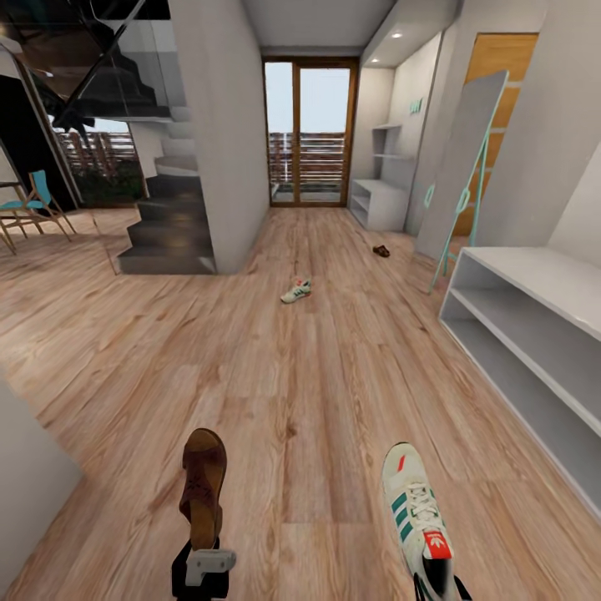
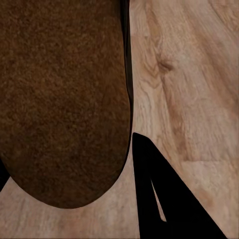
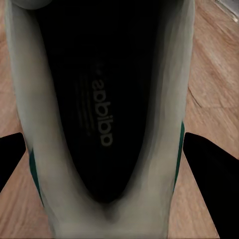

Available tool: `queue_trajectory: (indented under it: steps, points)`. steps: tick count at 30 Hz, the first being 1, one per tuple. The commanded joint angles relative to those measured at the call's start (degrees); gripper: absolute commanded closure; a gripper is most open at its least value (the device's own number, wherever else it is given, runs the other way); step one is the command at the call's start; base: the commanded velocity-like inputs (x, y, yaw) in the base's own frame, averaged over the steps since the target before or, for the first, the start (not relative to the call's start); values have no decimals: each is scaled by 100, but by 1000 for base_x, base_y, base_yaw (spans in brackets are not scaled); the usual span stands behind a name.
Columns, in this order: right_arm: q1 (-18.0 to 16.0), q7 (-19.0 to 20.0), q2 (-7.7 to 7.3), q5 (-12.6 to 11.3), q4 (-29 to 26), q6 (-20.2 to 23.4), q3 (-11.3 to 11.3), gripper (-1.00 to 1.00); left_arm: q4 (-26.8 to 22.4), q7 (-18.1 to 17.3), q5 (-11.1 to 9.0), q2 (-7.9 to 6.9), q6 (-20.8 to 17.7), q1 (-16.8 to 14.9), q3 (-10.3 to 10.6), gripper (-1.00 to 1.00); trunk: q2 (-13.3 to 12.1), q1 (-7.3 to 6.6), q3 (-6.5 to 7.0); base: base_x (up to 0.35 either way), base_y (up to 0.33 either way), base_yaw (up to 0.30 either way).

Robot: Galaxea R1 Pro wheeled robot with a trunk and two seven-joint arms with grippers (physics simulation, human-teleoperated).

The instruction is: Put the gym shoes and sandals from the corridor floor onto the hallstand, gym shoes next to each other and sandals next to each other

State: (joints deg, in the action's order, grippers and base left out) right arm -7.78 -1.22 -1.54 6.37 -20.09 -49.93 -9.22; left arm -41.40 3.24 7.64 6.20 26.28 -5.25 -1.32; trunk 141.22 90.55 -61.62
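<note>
At the bottom of the head view my left gripper is shut on the heel of a reddish-brown sandal, whose toe points away from me. The left wrist view shows that sandal close up beside one dark finger. My right gripper is shut on the heel of a white gym shoe with green stripes; this gym shoe sits between both fingers. The second gym shoe and second sandal lie on the corridor floor ahead. The hallstand stands far back right, under mint letters.
A similar pale grey bench with open shelves runs along the right wall close to me. A tall mirror on a teal frame leans beyond it. A dark staircase and a wall corner lie to the left, and glass doors close the corridor's end.
</note>
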Motion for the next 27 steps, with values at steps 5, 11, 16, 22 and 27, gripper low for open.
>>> queue_trajectory:
  steps: [5,11,16,22,27]
  points:
    - [-4,-1,4,57,5,-16,-36,100,0,37,85,4,9,-2,-10,100,2,2,-5,311,-168,-1]
    - [-4,-1,4,58,4,-16,-36,100,0,37,87,4,9,-2,-10,100,2,2,-5,306,-186,0]
    - [-4,-1,4,58,1,-16,-36,100,0,37,89,4,9,-2,-12,100,2,2,-5,306,-190,0]
    - [-4,-1,4,58,4,-16,-36,100,0,37,89,4,9,-2,-9,100,2,2,-5,306,-190,0]
    - [-4,-1,4,58,5,-16,-37,100,0,37,88,5,9,-2,-9,100,2,2,-5,306,-189,0]
